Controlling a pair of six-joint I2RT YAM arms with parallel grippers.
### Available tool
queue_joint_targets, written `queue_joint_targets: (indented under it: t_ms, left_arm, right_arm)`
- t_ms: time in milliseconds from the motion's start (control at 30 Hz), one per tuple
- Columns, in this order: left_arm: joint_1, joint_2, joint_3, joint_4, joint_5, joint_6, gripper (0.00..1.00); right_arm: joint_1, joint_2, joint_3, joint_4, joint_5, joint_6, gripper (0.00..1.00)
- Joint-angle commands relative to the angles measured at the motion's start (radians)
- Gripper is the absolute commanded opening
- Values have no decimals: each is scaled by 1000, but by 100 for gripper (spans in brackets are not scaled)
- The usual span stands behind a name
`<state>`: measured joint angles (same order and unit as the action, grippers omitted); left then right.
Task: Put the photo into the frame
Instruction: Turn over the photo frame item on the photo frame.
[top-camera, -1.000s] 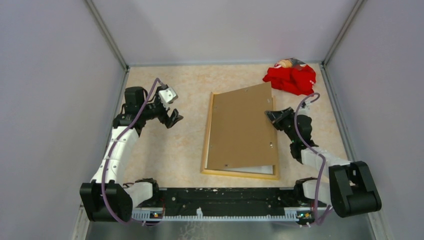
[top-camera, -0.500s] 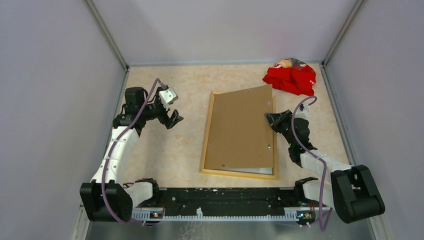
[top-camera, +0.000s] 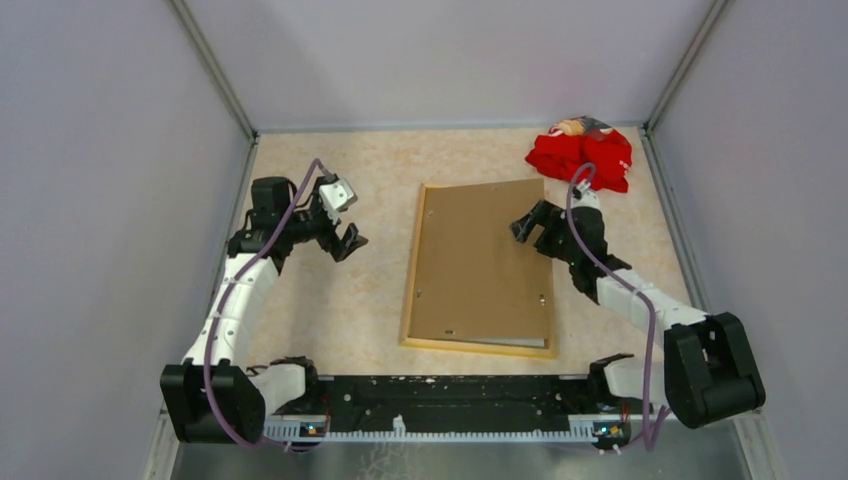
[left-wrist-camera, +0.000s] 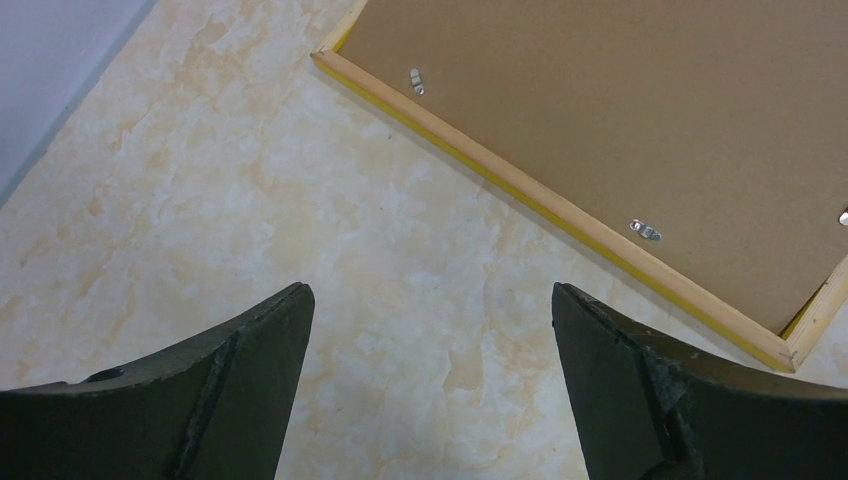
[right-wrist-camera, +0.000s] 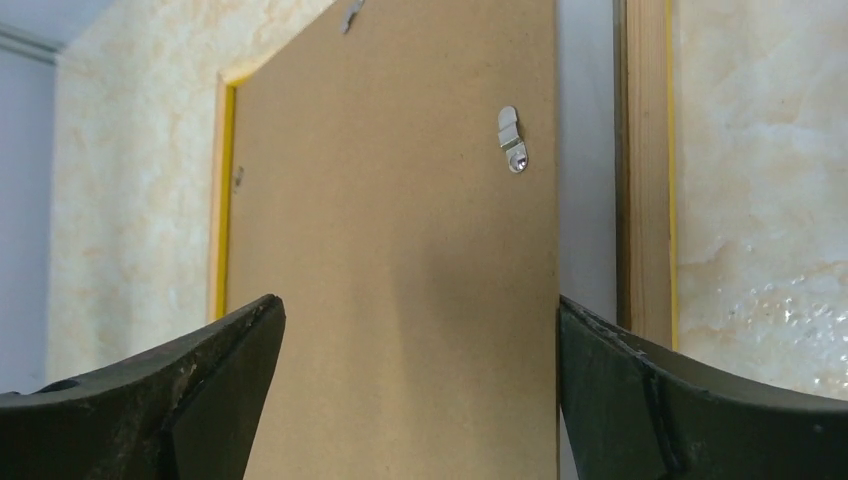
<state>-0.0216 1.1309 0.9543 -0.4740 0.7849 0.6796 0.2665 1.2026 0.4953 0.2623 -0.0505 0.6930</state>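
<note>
Hovering open over the backing board (top-camera: 480, 260), the right gripper (top-camera: 530, 223) is sitting nearest the frame (top-camera: 412, 290), lying lengthwise front-to-back; the left gripper (top-camera: 349, 240) is hanging open, apart.

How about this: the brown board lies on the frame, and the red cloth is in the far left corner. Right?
No. The top external view shows the red cloth in the far right corner. The brown board does lie on the frame.
</note>
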Motion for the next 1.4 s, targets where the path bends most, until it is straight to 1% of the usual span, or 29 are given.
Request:
queue_joint_targets:
  t_ms: [0,200,400,600,767,833,900,967,1033,1133,1233,1367]
  left_arm:
    - [-1,-6,-10,11,34,9,95]
    - [-1,-8,-4,10,35,3,96]
    - [-1,0,-3,4,28,4,96]
    - [-1,17,5,-16,31,8,99]
    - [-1,25,-6,-16,29,12,99]
    - [-2,34,-18,-10,37,9,98]
    - [-2,54,-38,10,58,4,97]
    - [-6,85,-58,30,91,-22,95]
    - [-18,133,-62,35,107,-53,92]
    - [-44,210,-58,59,126,-123,87]
    - [-84,285,-39,71,119,-162,82]
    - [-133,394,4,70,104,-206,75]
  right_arm:
    - [60,28,164,-208,44,-153,99]
    - [105,122,307,-445,127,-216,99]
    - [112,172,387,-581,201,-228,99]
    - [112,164,443,-624,214,-240,99]
    - [112,140,472,-647,217,-241,99]
    - [112,107,458,-627,176,-235,98]
    - [124,64,424,-576,100,-207,94]
    - [186,22,381,-488,58,-177,85]
    - [290,2,333,-415,53,-133,79]
    - [379,17,273,-307,5,-42,74]
    - [448,32,192,-140,-4,41,69]
    - [541,86,129,22,38,45,67]
